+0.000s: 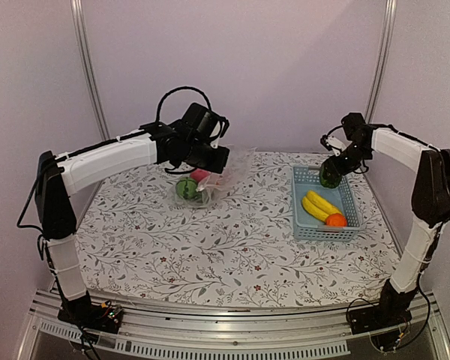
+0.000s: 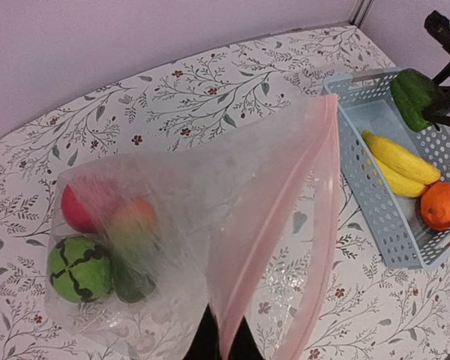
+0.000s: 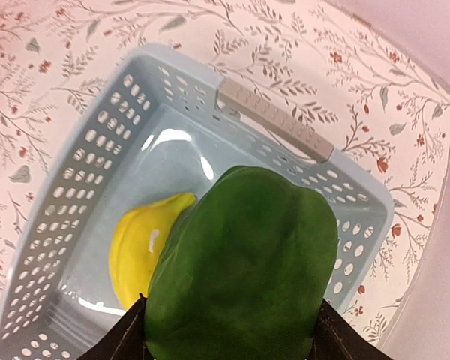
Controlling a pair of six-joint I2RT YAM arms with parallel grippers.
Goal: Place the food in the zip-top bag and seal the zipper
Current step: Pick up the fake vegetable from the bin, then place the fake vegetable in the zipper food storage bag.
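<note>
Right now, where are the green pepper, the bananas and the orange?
green pepper (image 3: 244,270): right wrist view, middle of its skin.
bananas (image 2: 401,159): left wrist view, upper banana's middle.
orange (image 2: 441,205): left wrist view, its centre.

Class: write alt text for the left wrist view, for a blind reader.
The left gripper pinches the pink-edged mouth of a clear bag holding a melon, an apple and blurred pieces. Beside it, a blue basket holds bananas and an orange; the right gripper holds a green pepper over it.

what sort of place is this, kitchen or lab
Probably a robot lab cell: two arms bolted to a metal rail, bare walls with aluminium posts, and plastic toy food in a blue basket.
</note>
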